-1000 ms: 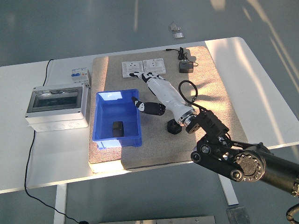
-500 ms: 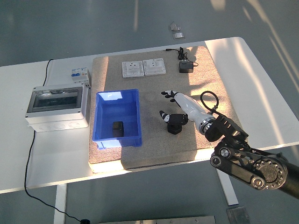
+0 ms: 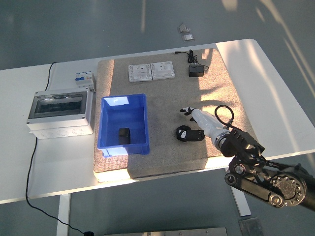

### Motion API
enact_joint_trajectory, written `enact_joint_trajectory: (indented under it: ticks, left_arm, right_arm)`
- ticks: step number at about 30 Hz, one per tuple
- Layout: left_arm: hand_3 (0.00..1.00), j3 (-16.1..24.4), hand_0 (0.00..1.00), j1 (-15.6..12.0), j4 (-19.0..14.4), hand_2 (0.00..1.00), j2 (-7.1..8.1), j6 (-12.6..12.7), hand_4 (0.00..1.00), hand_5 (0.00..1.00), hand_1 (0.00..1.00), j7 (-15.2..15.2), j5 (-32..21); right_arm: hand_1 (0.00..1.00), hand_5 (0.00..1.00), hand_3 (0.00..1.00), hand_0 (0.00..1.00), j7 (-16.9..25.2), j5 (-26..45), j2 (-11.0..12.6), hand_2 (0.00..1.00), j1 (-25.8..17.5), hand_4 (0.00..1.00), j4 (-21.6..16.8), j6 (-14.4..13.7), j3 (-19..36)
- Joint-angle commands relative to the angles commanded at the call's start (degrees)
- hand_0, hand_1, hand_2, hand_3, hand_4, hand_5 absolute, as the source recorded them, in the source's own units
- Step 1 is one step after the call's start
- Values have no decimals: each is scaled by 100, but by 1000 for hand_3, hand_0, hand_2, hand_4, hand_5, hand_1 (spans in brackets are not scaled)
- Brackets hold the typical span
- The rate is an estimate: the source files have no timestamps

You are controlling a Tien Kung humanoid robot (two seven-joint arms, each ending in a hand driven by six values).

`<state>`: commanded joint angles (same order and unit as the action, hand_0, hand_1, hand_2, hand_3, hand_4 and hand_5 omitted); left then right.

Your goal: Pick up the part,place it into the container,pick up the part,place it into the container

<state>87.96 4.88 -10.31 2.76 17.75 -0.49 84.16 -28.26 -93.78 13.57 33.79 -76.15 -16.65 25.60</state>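
Observation:
A black part (image 3: 182, 133) lies on the tan mat (image 3: 162, 157), to the right of the blue container (image 3: 142, 118). Inside the container rests another black part (image 3: 124, 135). My right hand (image 3: 193, 123), white with black fingertips, hovers just right of the loose part. Its fingers (image 3: 185, 111) are spread and its thumb reaches down beside the part, holding nothing. The black right arm (image 3: 261, 172) enters from the lower right corner. My left arm is out of sight.
A grey electrical box (image 3: 60, 112) and a circuit breaker (image 3: 83, 78) stand on the white table (image 3: 275, 88) at the left. Two white sockets (image 3: 139, 72) (image 3: 163, 70) and a black adapter (image 3: 195, 70) with its cable lie at the mat's far edge.
My right hand has pulled back from over the container's right rim, moving right and toward me, and now sits beside the loose part. The parts have not moved.

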Motion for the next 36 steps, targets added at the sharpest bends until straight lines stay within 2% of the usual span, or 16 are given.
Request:
enact_joint_trajectory:
  ticks: [2, 3, 9, 10, 12, 17, 21, 22, 24, 27, 28, 33, 34, 36]
  left_arm:
    - [531, -4, 644, 3, 0, 520, 4, 6, 525, 492, 625, -19, -10]
    - [528, -13, 642, 8, 0, 513, 5, 7, 517, 490, 624, -29, -19]
    - [528, -55, 642, 57, 0, 513, 10, 6, 517, 490, 624, -96, -37]
    - [528, -67, 640, 60, 0, 516, 6, 7, 512, 498, 621, -109, -59]
    - [528, -99, 640, 62, 0, 516, -1, 4, 512, 498, 621, -124, -98]
    - [527, -150, 637, 61, 0, 521, -8, -15, 506, 503, 618, -153, -114]
    - [527, -196, 637, 70, 0, 521, -8, -23, 506, 503, 618, -181, -154]
    - [528, -206, 638, 76, 0, 524, -7, -30, 495, 515, 617, -182, -162]
    - [528, -212, 638, 90, 0, 524, -5, -36, 495, 515, 617, -185, -165]
    - [528, -233, 638, 138, 0, 524, -2, -46, 495, 515, 617, -194, -190]
    - [529, -237, 635, 149, 0, 530, -2, -50, 490, 524, 617, -191, -198]
    - [529, -193, 635, 159, 0, 530, -25, -83, 490, 524, 617, -142, -107]
    - [530, -188, 634, 152, 0, 532, -30, -90, 484, 540, 615, -130, -99]
    - [530, -192, 634, 133, 0, 532, -40, -111, 484, 540, 615, -91, -111]
  right_arm:
    - [736, 328, 866, 927, -88, -78, 5, 841, 19, 596, -27, -48, -84]
    - [679, 447, 834, 748, -126, -128, 8, 840, 33, 531, -44, -77, -120]
    - [679, 447, 834, 748, -258, -266, 17, 840, 127, 531, -51, -201, -238]
    - [652, 453, 854, 631, -284, -288, 21, 837, 152, 557, -53, -198, -248]
    - [652, 453, 854, 631, -341, -334, 40, 837, 230, 557, -83, -174, -299]
    - [643, 447, 876, 607, -833, -841, 89, 837, 660, 558, -363, 284, -621]
    - [643, 447, 876, 607, -872, -893, 93, 837, 736, 558, -407, 460, -727]
    - [657, 679, 978, 601, -872, -870, 96, 857, 723, 603, -396, 439, -724]
    - [657, 679, 978, 601, -867, -854, 101, 857, 688, 603, -374, 352, -688]
    - [657, 679, 978, 601, -610, -757, 128, 857, 511, 603, -293, -29, -463]
    - [692, 681, 998, 586, -464, -648, 149, 889, 425, 636, -266, -178, -347]
    - [692, 681, 998, 586, 490, 17, 393, 889, 9, 636, -128, -819, 208]
    - [722, 416, 977, 618, 731, 171, 468, 886, -70, 712, -93, -925, 326]
    - [722, 416, 977, 618, 1110, 445, 628, 886, -189, 712, -2, -1072, 510]
